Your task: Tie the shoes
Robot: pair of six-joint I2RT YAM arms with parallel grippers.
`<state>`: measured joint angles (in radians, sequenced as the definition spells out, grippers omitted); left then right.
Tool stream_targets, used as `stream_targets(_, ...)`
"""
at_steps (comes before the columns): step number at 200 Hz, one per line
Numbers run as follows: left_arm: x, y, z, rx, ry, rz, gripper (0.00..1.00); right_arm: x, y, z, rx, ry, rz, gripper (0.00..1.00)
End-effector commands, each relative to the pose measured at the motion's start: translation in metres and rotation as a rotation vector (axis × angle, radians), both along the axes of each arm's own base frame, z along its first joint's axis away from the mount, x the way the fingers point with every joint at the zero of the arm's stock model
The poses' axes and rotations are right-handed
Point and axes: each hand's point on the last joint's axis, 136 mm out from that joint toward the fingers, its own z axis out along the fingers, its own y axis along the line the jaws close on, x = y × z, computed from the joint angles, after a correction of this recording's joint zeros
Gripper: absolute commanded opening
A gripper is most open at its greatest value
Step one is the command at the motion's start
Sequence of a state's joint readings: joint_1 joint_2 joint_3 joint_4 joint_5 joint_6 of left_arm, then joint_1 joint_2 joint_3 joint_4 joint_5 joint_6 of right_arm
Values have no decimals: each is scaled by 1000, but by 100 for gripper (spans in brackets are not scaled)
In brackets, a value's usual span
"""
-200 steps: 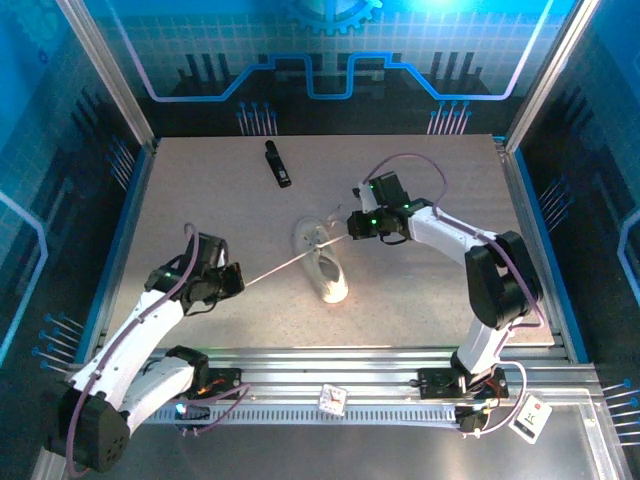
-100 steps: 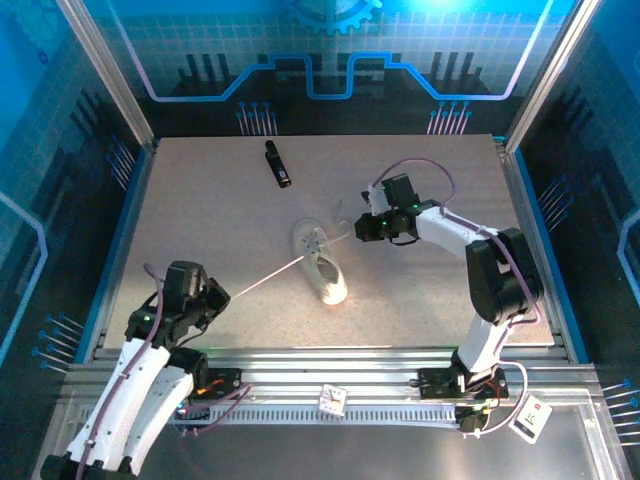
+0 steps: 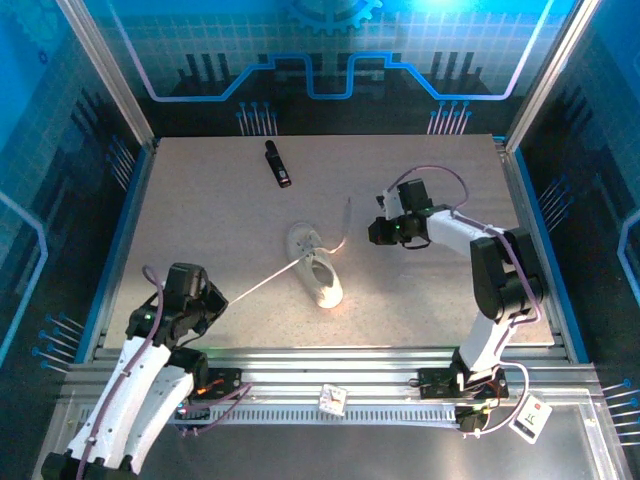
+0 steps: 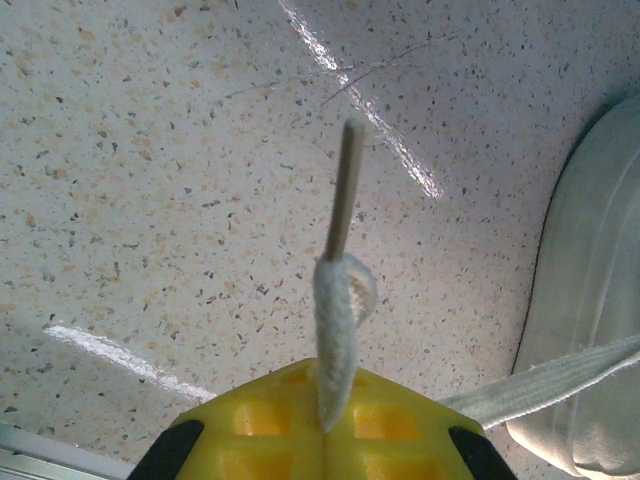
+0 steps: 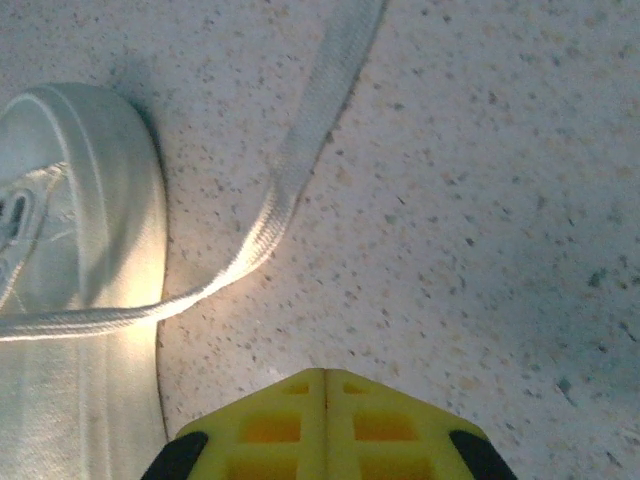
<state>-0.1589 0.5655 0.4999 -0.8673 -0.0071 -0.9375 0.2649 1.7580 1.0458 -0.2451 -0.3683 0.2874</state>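
Top external view shows the shoe (image 3: 315,268) lying at a slant on the bench (image 3: 200,200) between the two tools, well apart from the left tool (image 3: 212,299) and nearer the right tool (image 3: 378,232). A taut lace (image 3: 262,283) runs in a straight line from the shoe's eyelets to the left tool, whose fingers are clamped on it. In the left wrist view the yellow fingers (image 4: 270,430) of that tool (image 4: 325,425) meet along one seam with the lace (image 4: 336,330) pinched between them. A short stretch stands out ahead of the fingers and ends in a stiff tan tip (image 4: 345,190), while the flat band leaves to the tool's right toward the shoe (image 4: 590,300), which sits at the right edge of that view. The right tool is closed with nothing in it. In the right wrist view its fingers (image 5: 390,425) press together, tool (image 5: 325,385), over bare bench. A loose lace (image 5: 290,180) lies flat on the bench ahead of it, apart from the fingers, curving from the side of the shoe (image 5: 90,200) at the tool's left and away to the far edge of the view. From above, this loose lace (image 3: 343,225) bends off the shoe just beside the right tool's tip. A black bar (image 3: 277,163) lies far beyond both tools, well apart from the shoe.
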Motion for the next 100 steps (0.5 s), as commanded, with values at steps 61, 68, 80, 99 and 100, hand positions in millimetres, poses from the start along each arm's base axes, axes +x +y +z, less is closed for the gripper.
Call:
stream_targets(61,7,-12,-11,-39,8,-62,0,-8,-1,24,70,-56,-1,0)
stream_targets(68,11,-14,-13,-44,2,-71,0,-7,0,26,71,-57,0,0)
stream_targets(80,17,-17,-17,-49,0,-87,0,-7,4,31,86,-59,13,0)
stream_targets(99,24,-22,-23,-58,9,-116,0,-10,12,41,105,-75,44,5)
stream_targets(100,24,-22,-23,-57,11,-118,0,-10,12,41,105,-75,45,5)
